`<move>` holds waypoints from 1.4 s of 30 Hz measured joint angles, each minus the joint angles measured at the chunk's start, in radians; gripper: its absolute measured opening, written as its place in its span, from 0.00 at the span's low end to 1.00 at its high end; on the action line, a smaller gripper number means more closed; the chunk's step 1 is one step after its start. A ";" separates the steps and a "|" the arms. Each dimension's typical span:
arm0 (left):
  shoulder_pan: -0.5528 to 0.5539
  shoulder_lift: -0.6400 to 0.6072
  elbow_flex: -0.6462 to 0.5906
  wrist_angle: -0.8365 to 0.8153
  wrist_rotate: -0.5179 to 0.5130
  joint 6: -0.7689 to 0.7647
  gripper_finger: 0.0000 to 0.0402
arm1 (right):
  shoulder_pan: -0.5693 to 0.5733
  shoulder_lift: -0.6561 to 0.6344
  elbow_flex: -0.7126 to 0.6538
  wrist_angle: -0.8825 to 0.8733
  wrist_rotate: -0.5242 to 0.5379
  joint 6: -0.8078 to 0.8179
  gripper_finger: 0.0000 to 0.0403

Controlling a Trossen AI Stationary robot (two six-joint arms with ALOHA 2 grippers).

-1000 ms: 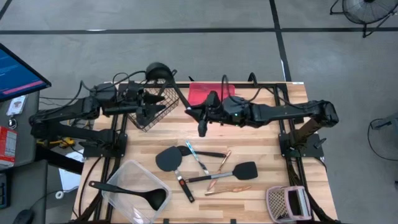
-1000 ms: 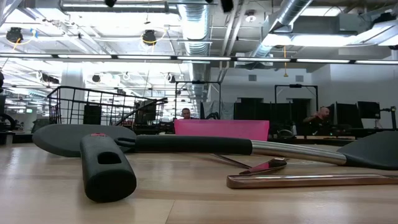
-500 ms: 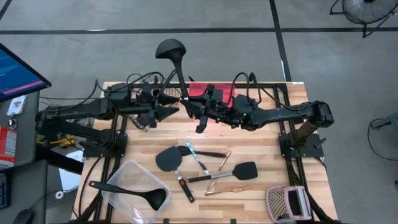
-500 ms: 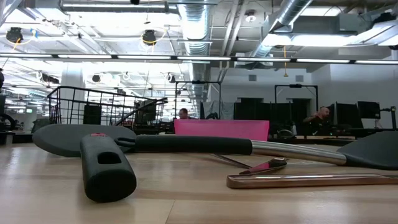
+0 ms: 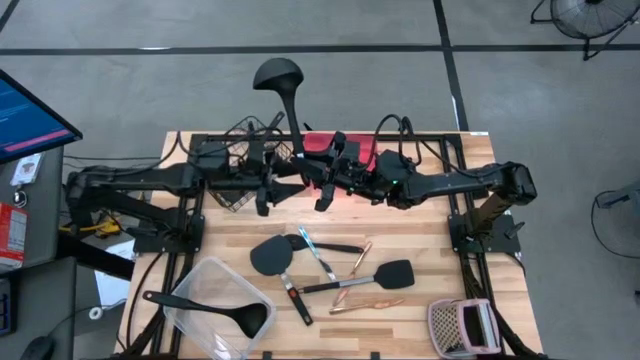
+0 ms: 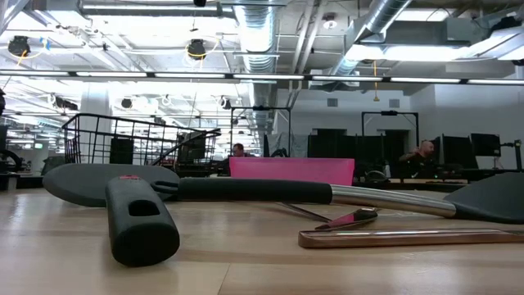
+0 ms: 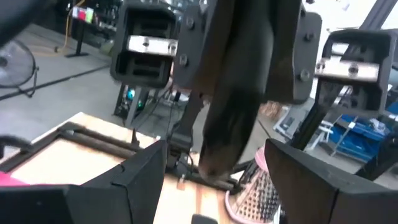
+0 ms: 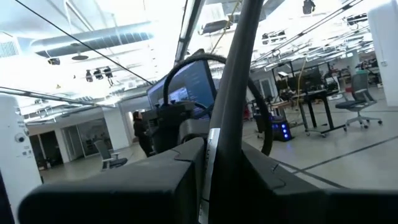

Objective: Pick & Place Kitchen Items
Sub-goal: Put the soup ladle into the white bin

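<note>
The right gripper (image 5: 322, 183) sits just above the middle of the high view, its fingers clamped on the long handle of a black plastic ladle (image 5: 283, 95). The ladle is lifted clear of the table, its round bowl up near the top centre of that frame, over the grey floor beyond the table's far edge. In the right wrist view the ladle's dark handle (image 8: 231, 112) runs up between that arm's fingers. The left gripper (image 5: 268, 188) faces it from just to the left, its fingers spread on either side of the same handle without closing on it; the left wrist view shows the handle hanging between two separated fingers (image 7: 140, 180).

Behind the grippers lie a black wire basket (image 5: 240, 170) and a red tray (image 5: 325, 147). On the pale wooden table (image 5: 420, 240), in the lower middle of the high view, lie a black turner (image 5: 272, 255), a black spatula with a metal shaft (image 5: 375, 276), slim silver pieces (image 5: 317, 252) and copper sticks (image 5: 368, 305). At lower left a black spoon (image 5: 215, 310) rests across a clear plastic tub (image 5: 205, 280). A pinkish mesh basket (image 5: 461, 327) sits at lower right.
</note>
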 joint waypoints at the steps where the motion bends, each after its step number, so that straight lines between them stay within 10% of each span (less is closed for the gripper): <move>1: 0.000 0.005 0.000 0.016 0.000 0.000 0.63 | 0.000 0.000 0.000 0.000 0.000 0.002 0.15; 13: 0.000 0.071 0.000 0.120 0.011 0.043 0.61 | 0.003 0.000 -0.014 -0.007 -0.002 0.022 0.15; 24: 0.002 0.075 0.000 0.112 0.042 0.041 0.17 | 0.001 0.000 -0.014 -0.031 -0.068 0.082 0.18; 31: -0.010 0.033 -0.001 0.007 0.052 0.000 0.17 | 0.006 -0.004 -0.014 -0.076 -0.082 0.061 0.19; 42: -0.067 -0.166 0.000 -0.357 0.049 -0.153 0.17 | 0.004 -0.154 0.026 -0.756 -0.135 -0.043 0.41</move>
